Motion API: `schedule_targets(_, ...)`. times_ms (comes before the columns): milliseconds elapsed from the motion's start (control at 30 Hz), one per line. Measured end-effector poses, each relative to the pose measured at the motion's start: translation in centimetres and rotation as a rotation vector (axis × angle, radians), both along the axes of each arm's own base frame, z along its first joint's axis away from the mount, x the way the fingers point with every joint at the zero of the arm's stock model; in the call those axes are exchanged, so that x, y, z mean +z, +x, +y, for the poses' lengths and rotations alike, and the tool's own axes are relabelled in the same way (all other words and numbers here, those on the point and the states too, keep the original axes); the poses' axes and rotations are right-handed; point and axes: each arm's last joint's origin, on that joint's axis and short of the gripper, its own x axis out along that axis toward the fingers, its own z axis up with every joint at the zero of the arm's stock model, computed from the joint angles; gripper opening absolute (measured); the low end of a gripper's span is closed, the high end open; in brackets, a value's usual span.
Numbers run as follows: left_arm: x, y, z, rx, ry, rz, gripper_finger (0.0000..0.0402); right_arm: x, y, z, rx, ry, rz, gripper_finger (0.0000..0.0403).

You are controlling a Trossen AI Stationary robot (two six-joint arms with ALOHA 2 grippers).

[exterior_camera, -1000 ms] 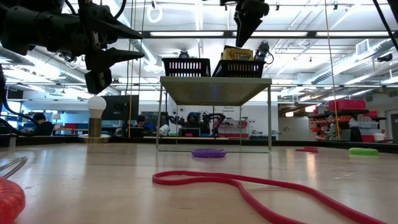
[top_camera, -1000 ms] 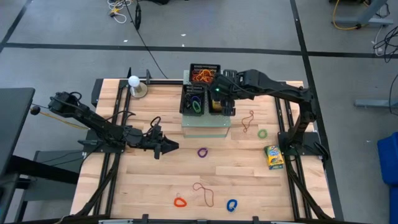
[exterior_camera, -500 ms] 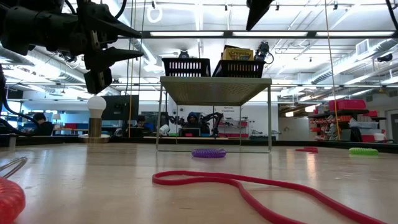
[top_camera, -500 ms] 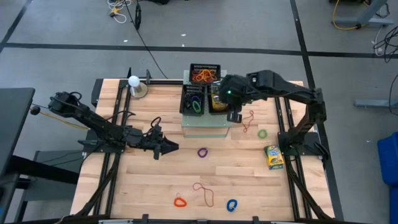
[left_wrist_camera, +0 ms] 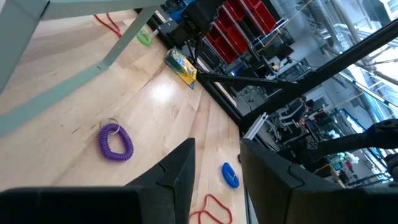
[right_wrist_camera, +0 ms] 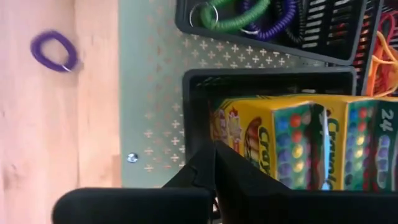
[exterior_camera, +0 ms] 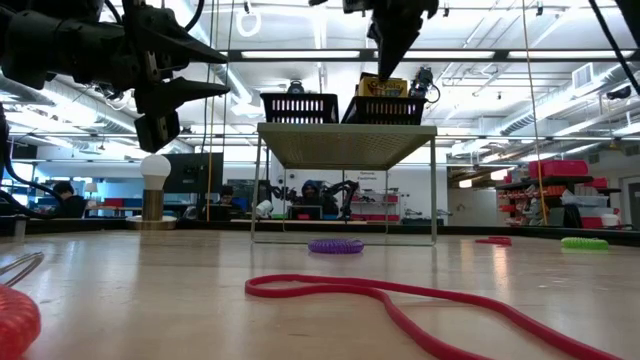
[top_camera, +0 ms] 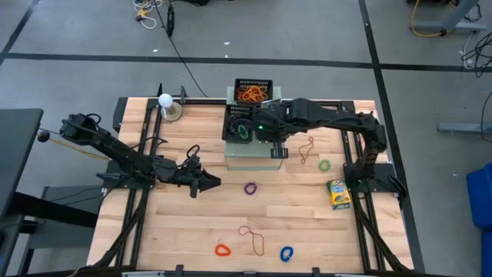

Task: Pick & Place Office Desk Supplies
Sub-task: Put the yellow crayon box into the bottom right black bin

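Right gripper [top_camera: 270, 138]: held above the pale-green perforated stand [top_camera: 252, 156] at the far middle of the worktop [top_camera: 200, 223], over the black mesh tray [right_wrist_camera: 261, 79] that holds the crayon boxes; jaws closed and empty in the right wrist view.
Left gripper [top_camera: 209, 181]: waiting above the left half of the worktop, pointing right; jaws parted with nothing between them in the left wrist view.
Crayon boxes in tray [right_wrist_camera: 292, 140]: 2 yellow boxes side by side in the right-hand mesh tray on the stand.
Coil-loop tray [top_camera: 240, 123]: mesh tray on the stand just left of the crayon tray, holding green, purple and black coil loops [right_wrist_camera: 249, 15].
Rubber-band tray [top_camera: 252, 91]: mesh tray at the far edge of the stand, filled with orange rubber bands.
Loose crayon box [top_camera: 337, 193]: lying flat near the right edge of the worktop.
Purple coil loop [top_camera: 250, 188]: on the worktop just near of the stand, at centre.
Green coil loop [top_camera: 324, 165]: on the worktop right of the stand, far of the loose crayon box.
Rubber band, right [top_camera: 307, 148]: thin band lying between the stand and the green loop.
Red coil loop [top_camera: 222, 249]: near edge, left of centre.
Blue coil loop [top_camera: 287, 253]: near edge, right of centre.
Rubber band, near [top_camera: 252, 237]: thin band lying between the red and blue loops.
White ball on a round base [top_camera: 166, 104]: far left of the worktop.
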Motion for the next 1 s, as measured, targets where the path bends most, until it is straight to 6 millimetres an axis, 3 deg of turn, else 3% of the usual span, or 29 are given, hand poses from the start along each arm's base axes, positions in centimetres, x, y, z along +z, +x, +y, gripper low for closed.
schedule_targets(600, 0.0, 0.0, 0.0, -0.005, 0.036, -0.001, 0.0133, -1.2, 0.8, -1.4, -0.011, -0.007, 0.033, 0.0008)
schedule_targets(800, 0.0, 0.0, 0.0, -0.006, 0.041, -0.001, 0.0133, -4.1, 0.9, -1.4, -0.012, -0.002, 0.095, 0.0008)
schedule_targets(1000, 0.0, 0.0, 0.0, -0.006, 0.04, -0.002, 0.0133, -5.1, 0.9, -1.5, -0.049, -0.033, 0.075, 0.0008)
